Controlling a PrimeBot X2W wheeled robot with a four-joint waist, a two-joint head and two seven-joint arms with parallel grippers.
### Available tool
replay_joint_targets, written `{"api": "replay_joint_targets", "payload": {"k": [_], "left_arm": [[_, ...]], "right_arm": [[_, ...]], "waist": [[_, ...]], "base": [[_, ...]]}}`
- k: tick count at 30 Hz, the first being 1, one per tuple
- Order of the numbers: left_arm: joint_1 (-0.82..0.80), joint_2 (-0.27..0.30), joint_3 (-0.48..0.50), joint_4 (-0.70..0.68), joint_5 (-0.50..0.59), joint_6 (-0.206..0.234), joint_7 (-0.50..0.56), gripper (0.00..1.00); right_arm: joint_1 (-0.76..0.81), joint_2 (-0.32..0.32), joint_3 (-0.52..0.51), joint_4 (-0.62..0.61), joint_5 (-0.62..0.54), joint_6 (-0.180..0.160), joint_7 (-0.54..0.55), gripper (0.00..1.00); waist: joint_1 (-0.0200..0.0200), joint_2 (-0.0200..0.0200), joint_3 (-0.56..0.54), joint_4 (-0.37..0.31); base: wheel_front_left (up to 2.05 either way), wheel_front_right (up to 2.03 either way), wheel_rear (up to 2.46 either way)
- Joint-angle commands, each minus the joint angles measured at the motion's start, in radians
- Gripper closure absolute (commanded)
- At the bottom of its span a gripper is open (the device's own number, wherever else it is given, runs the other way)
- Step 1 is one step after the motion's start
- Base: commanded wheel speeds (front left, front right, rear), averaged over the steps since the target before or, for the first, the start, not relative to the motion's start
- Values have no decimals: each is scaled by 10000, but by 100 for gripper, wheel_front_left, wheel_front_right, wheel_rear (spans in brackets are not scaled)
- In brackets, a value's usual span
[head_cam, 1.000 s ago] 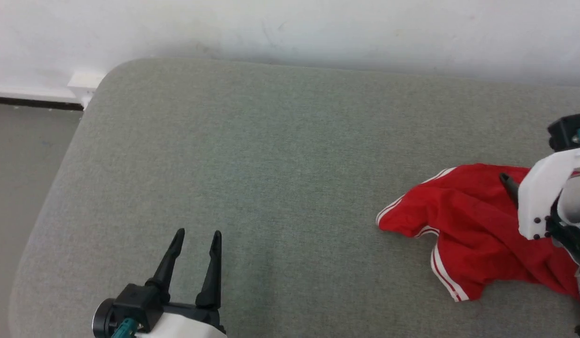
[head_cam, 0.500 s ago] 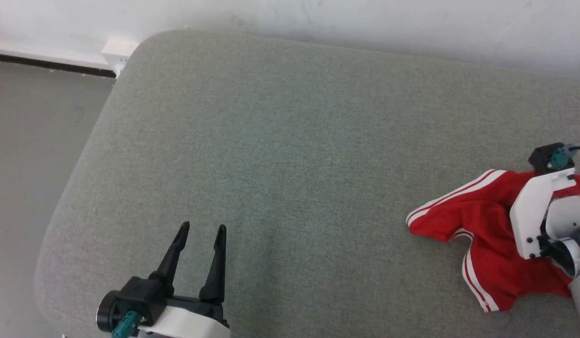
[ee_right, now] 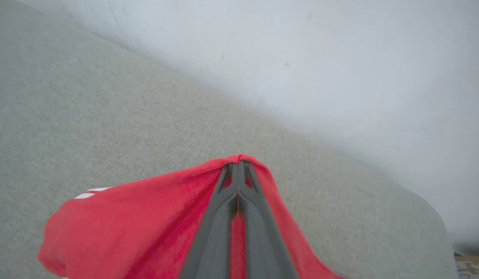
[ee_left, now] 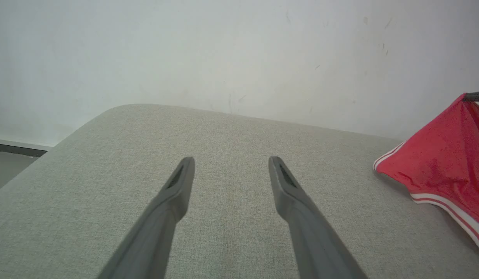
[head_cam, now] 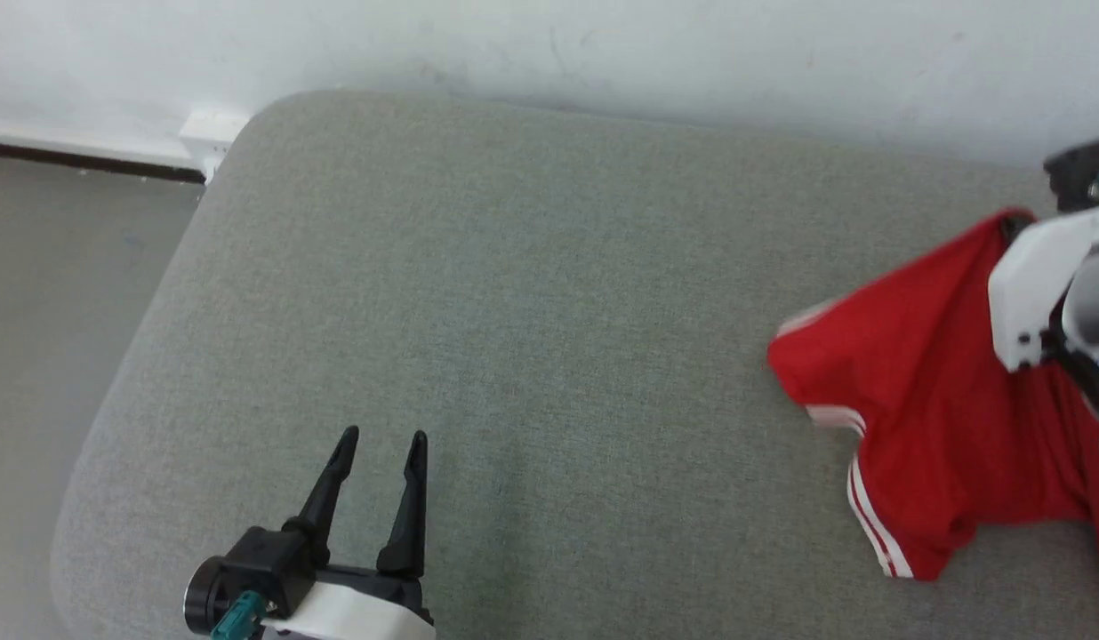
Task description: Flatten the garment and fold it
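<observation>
At the far right of the grey cushion point(head_cam: 549, 293), your right gripper point(ee_right: 238, 166) is pinched tight on a raised peak of the garment point(head_cam: 923, 400). The cloth drapes down onto the cushion; your left gripper point(head_cam: 381, 442) is spread wide, empty and well apart.

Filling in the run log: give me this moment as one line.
shirt: crumpled, one part raised in a peak | right gripper: shut on shirt at peak | left gripper: open, empty, over grey cushion

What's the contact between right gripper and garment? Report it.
Touching. Right wrist view: the right gripper is shut on a pinch of the garment, cloth draping off its tips.
</observation>
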Motion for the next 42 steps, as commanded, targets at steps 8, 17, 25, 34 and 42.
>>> {"api": "replay_joint_targets", "payload": {"k": [8, 17, 25, 34, 42], "left_arm": [[143, -51, 14, -34, -129, 87, -49, 0], [175, -52, 1, -43, -201, 130, -49, 0], [71, -52, -11, 40, -264, 122, -49, 0], [20, -52, -55, 200, -309, 131, -49, 0], [192, -52, -54, 205, -271, 150, -49, 0]], "right_arm": [[-1840, 75, 1138, -1154, -150, -9, -687, 100], [-772, 776, 3868, -1996, 940, -9, -510, 100], [1897, 670, 6241, -2347, 2684, -9, 256, 100], [2511, 659, 6487, -1985, 2933, -9, 297, 0], [1939, 1335, 3987, -2130, 3003, -9, -460, 0]], "waist": [[1, 0, -245, -120], [1, 0, -222, -40], [1, 0, -65, -50], [1, 0, -208, -188], [1, 0, -459, -428]], "base": [[0, 0, 0], [0, 0, 0], [0, 0, 0], [0, 0, 0], [0, 0, 0]]}}
